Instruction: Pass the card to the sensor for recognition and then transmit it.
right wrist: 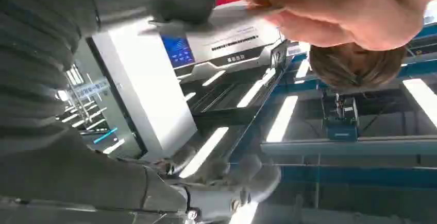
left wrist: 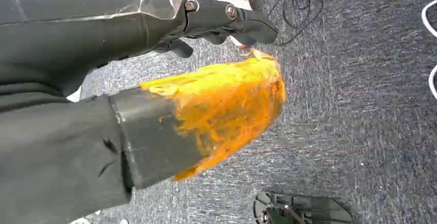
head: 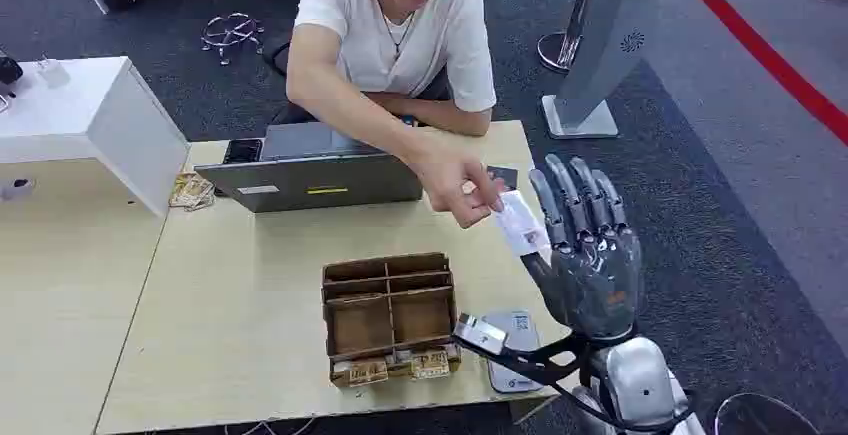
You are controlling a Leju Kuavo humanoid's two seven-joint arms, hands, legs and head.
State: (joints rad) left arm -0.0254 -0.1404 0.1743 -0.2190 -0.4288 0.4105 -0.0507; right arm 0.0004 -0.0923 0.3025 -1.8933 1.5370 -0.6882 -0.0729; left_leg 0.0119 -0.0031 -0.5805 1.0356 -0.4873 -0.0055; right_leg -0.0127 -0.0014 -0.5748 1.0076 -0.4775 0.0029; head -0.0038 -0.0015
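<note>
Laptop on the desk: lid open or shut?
Open. The laptop lid stands raised, its grey back facing the head camera, in front of the seated person. Screen is hidden.

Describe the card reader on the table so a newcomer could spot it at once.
Start at the wooden table and find the brown divided box near its front edge. Just to the right of that box, below the robot's raised right hand, lies the card reader. It is a flat, grey, rounded slab, unlike the brown compartmented box and the upright laptop behind.

White plastic card point(head: 519, 223) with dark print, dark grey metal robot hand point(head: 585, 245), pale wooden worktop point(head: 240, 295), brown compartmented wooden box point(head: 390, 315), red line point(head: 760, 50) on speckled grey carpet floor point(head: 700, 205).
</note>
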